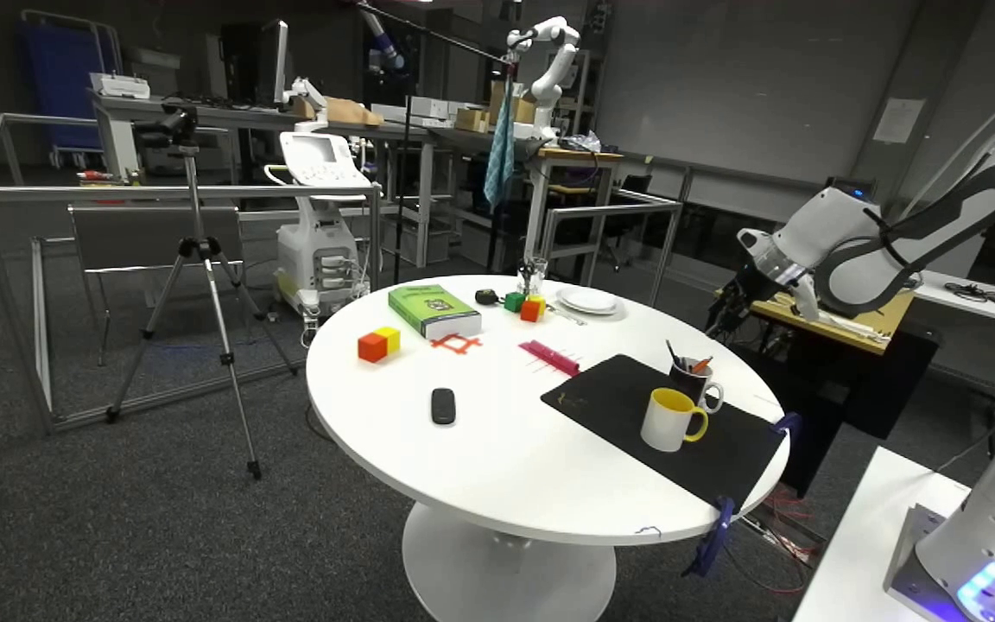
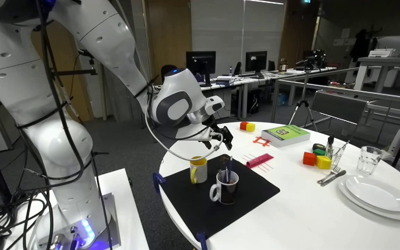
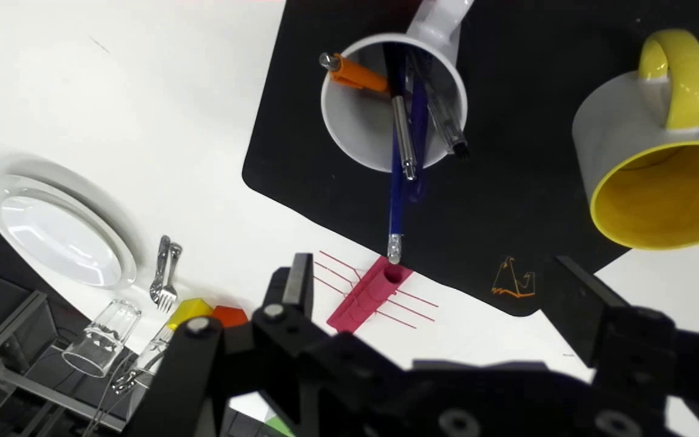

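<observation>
My white arm (image 2: 99,38) reaches in over the edge of a round white counter (image 2: 318,208). A black mat (image 2: 194,208) lies along that same edge. Toward the opposite edge I have a thick green-covered book (image 1: 434,304) lying flat, and by the rim on another side, a stack of white plates (image 2: 377,194).

My pincer (image 3: 437,285) stands spread wide and holds nothing; it hangs above the counter, near two mugs and clear of both. The yellow-lined mug (image 2: 199,170) is upright near one long edge of the mat. The pen mug (image 2: 229,191), also upright, stands apart from it, closer to the mat's opposite long edge.

A clear glass (image 2: 369,161) stands near the plates. The pink tubular piece (image 2: 259,160) lies on the counter just beside the mat's short inner edge. Red-orange and yellow blocks (image 1: 370,348) sit side by side near the counter's edge, not far from the book. Smallest, I can make out an orange pen (image 3: 361,77) and a blue pencil (image 3: 395,194) leaning in the pen mug.
</observation>
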`<action>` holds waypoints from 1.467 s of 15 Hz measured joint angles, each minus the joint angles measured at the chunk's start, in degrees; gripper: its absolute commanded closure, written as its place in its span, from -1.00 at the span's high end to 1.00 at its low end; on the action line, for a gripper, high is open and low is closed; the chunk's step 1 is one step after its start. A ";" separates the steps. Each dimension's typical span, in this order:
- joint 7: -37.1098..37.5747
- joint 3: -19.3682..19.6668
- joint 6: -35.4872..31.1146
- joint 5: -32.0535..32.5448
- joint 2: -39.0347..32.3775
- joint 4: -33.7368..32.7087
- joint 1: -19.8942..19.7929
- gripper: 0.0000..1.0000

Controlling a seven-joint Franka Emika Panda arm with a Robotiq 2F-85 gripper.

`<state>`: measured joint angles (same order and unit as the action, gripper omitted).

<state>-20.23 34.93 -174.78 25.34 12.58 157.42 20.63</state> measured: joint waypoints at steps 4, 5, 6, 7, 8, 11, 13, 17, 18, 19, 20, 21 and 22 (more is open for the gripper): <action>4.96 -13.20 13.24 2.95 11.01 1.56 -10.52 1.00; 5.36 -15.09 16.98 2.01 14.12 1.70 -10.77 1.00; 6.19 -15.72 21.16 1.15 17.38 1.37 -9.53 1.00; 6.56 -16.31 24.30 0.27 20.32 1.19 -8.43 1.00; 6.73 -16.46 26.05 0.01 22.52 1.25 -7.80 1.00; 6.74 -16.28 26.75 -0.01 24.40 1.71 -7.76 1.00; 6.74 -16.28 26.75 -0.02 24.14 1.72 -7.76 1.00; 6.74 -16.28 26.75 -0.02 24.12 1.72 -7.76 1.00; 6.74 -16.28 26.75 -0.02 24.12 1.71 -7.76 1.00; 6.74 -16.28 26.75 -0.02 24.13 1.72 -7.76 1.00; 6.74 -16.28 26.75 -0.02 24.13 1.72 -7.76 1.00; 6.74 -16.28 26.75 -0.02 24.12 1.72 -7.76 1.00; 6.74 -16.28 26.75 -0.03 24.12 1.72 -7.76 1.00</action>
<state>-13.49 18.65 -148.03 25.32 36.71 159.14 12.87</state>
